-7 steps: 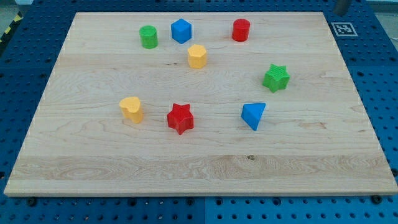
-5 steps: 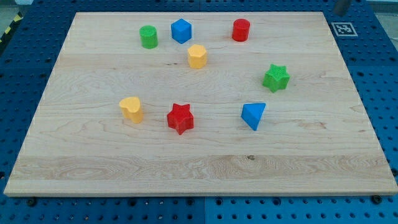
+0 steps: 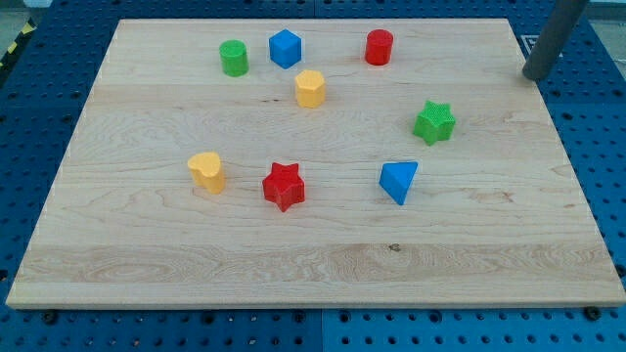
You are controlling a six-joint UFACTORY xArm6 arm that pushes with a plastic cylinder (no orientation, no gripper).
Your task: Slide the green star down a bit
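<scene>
1. Toward the view's left, a yellow block [image 3: 206, 170] with a rounded, heart-like shape is sitting on the wooden board [image 3: 147, 254], with a green cylinder [image 3: 234, 58] standing well above it near the view's top.
2. Just right of the green cylinder, a blue block [image 3: 285, 48] with a faceted shape is resting near the top edge, and a yellow hexagonal block [image 3: 310, 88] is lying just below and right of it.
3. Lower down, a red star [image 3: 284, 186] is sitting right of the heart-like yellow block, near but apart.
4. Right of centre, a red cylinder [image 3: 379, 47] is standing near the top, and a blue triangular block [image 3: 398, 181] is lying well below it.
5. Farther right, the green star [image 3: 433, 122] is sitting above and right of the blue triangle, apart from every other block.
6. At the view's right edge, my tip [image 3: 534, 76] is hanging just off the board's right rim, up and right of the green star and well apart from it; being a bare rod, it is carrying no pincer to spread or press.
</scene>
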